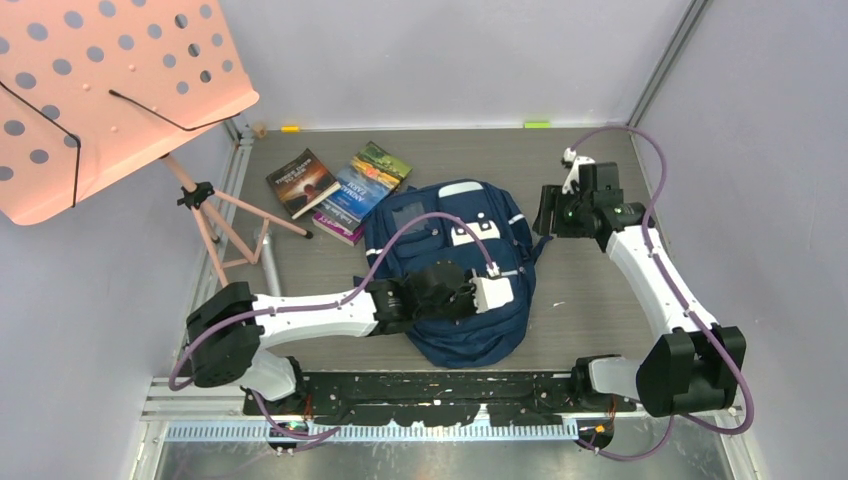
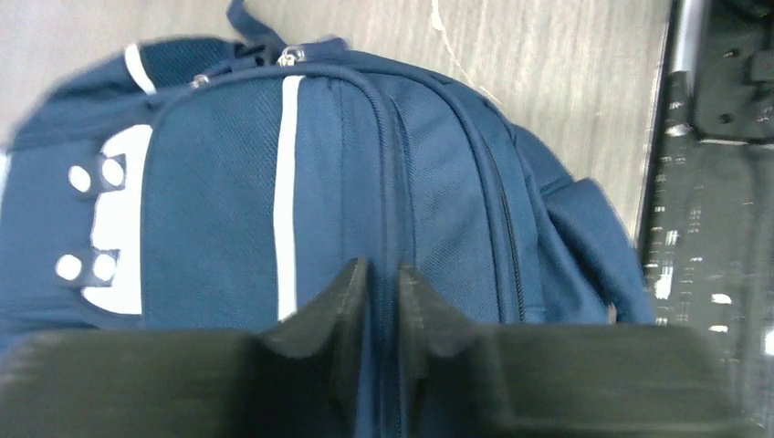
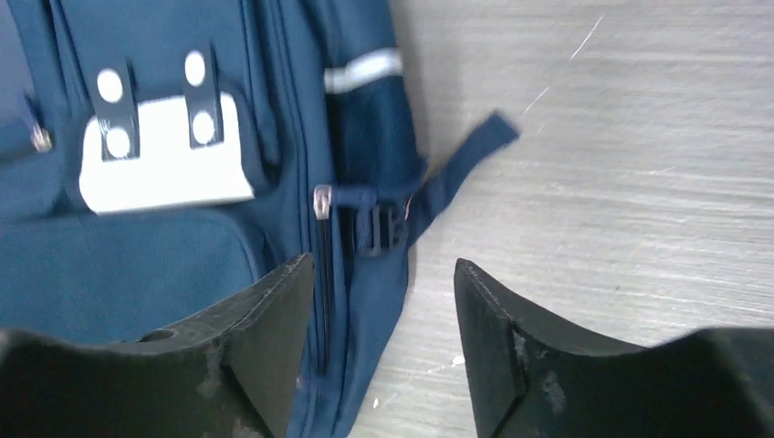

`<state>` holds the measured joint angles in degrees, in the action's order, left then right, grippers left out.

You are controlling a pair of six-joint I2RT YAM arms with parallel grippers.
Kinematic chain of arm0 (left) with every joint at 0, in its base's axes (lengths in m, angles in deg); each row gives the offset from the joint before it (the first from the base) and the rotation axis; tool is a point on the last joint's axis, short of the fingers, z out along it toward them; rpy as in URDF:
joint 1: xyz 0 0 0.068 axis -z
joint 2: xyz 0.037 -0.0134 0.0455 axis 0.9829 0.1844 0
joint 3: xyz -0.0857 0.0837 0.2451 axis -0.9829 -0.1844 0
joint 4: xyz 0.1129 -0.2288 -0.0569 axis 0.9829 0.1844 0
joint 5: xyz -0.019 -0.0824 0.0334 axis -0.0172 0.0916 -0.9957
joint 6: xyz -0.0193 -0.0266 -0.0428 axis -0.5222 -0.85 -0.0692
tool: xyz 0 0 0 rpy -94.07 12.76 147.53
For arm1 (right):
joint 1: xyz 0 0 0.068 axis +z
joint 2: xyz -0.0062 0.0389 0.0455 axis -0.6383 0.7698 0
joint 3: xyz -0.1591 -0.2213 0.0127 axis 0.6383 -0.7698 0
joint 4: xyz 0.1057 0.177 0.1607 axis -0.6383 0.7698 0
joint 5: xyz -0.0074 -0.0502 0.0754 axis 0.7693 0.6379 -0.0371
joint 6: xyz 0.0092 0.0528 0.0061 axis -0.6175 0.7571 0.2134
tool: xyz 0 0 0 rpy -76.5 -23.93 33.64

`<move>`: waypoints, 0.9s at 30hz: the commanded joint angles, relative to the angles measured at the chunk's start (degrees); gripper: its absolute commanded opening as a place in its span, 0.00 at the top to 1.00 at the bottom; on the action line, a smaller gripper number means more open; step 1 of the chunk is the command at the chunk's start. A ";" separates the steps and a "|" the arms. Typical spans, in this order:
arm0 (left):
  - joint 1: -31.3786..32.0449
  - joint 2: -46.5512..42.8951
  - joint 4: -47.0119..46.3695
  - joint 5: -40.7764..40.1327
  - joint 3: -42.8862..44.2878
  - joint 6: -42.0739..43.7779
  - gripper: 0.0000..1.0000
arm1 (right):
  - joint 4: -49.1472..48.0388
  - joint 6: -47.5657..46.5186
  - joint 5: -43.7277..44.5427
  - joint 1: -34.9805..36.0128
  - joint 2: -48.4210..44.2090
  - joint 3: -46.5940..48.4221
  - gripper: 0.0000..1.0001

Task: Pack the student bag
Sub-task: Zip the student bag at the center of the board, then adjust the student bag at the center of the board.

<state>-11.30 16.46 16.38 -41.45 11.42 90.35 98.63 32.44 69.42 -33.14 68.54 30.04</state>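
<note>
Bag [image 1: 470, 335], right pincer [image 3: 383, 274] spread at its edge

a pink perforated music stand [image 1: 100, 90] rises on tripod legs over the grey desk [image 1: 600, 300]. just right of the stand lies a dark book [image 1: 303, 182]; further right of the stand, two stacked books [image 1: 365, 185], angled.
</note>
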 commanded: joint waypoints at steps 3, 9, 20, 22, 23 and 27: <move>1.18 -4.37 7.36 -1.93 2.68 -10.69 0.43 | -0.17 11.02 -1.07 -0.72 0.38 6.34 0.33; 1.04 -10.20 11.20 -7.59 1.22 -26.84 0.18 | -2.76 17.75 -10.32 0.01 -0.32 1.63 0.33; -7.97 -22.07 23.23 -16.26 -8.51 -54.34 0.07 | -6.51 17.58 -8.22 8.88 4.95 -4.04 0.33; -9.63 -23.46 22.08 -16.34 -11.31 -55.91 0.06 | -7.00 17.91 -8.04 10.24 6.35 -3.83 0.37; -10.34 -23.84 21.14 -16.17 -12.52 -56.42 0.06 | -7.11 18.08 -7.98 10.87 6.93 -3.81 0.42; -13.15 -21.16 15.21 -12.12 -15.02 -57.29 0.06 | -6.42 21.71 -3.23 11.40 6.67 -4.57 0.71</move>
<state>-22.49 -6.04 36.75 -55.91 -2.42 37.30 93.91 50.08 62.18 -22.30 76.04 25.72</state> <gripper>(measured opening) 0.943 0.447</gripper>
